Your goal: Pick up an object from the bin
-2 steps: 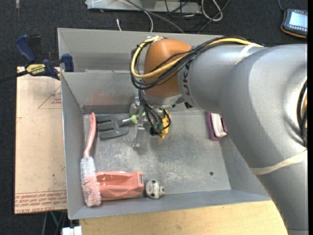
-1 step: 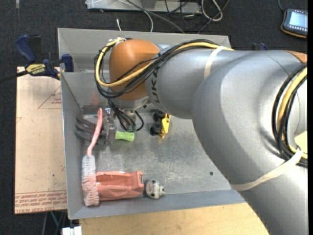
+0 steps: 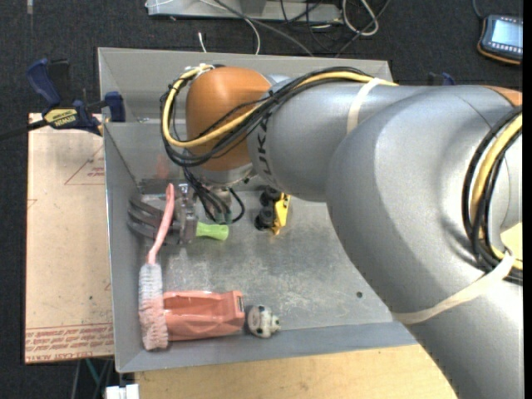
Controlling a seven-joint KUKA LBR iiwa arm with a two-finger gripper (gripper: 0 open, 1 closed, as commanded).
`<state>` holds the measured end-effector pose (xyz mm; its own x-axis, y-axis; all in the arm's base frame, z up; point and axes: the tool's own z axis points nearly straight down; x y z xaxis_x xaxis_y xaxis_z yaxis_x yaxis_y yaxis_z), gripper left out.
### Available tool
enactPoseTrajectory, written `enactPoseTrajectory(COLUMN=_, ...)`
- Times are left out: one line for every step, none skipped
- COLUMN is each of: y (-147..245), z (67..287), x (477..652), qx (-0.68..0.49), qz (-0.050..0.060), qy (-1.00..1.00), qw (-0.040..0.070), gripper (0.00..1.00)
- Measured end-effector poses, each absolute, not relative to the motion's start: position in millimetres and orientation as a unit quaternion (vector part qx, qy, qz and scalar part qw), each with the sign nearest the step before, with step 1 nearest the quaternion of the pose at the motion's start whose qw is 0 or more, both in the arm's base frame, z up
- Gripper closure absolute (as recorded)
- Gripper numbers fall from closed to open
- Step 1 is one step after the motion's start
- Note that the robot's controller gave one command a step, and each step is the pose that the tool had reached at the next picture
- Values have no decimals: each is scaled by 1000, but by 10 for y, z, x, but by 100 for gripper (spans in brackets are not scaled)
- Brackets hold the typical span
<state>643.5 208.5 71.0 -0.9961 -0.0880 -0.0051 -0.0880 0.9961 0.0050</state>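
My gripper [image 3: 188, 219] hangs low in the left half of the bin, under the arm's orange cover. A pink brush [image 3: 157, 260] lies just to its left, its thin handle running up past the gripper and its bristle head pointing toward the front left corner. A small green piece [image 3: 214, 232] rests right beside the gripper on its right. A dark grey metal object [image 3: 145, 210] sits to the left, partly behind the brush handle. Whether anything is held I cannot make out.
A pink blocky object [image 3: 202, 315] lies along the front wall, with a small white and grey thing [image 3: 262, 322] next to it. A black and yellow item [image 3: 273, 211] sits mid-bin under the arm. The arm covers the bin's right side.
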Motion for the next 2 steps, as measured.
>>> enactPoseTrajectory(y=2081, z=843, x=6430, qx=-44, qz=2, qy=999, qw=2, gripper=100)
enactPoseTrajectory(y=2082, z=927, x=6436, qx=-44, qz=2, qy=999, qw=3, gripper=100)
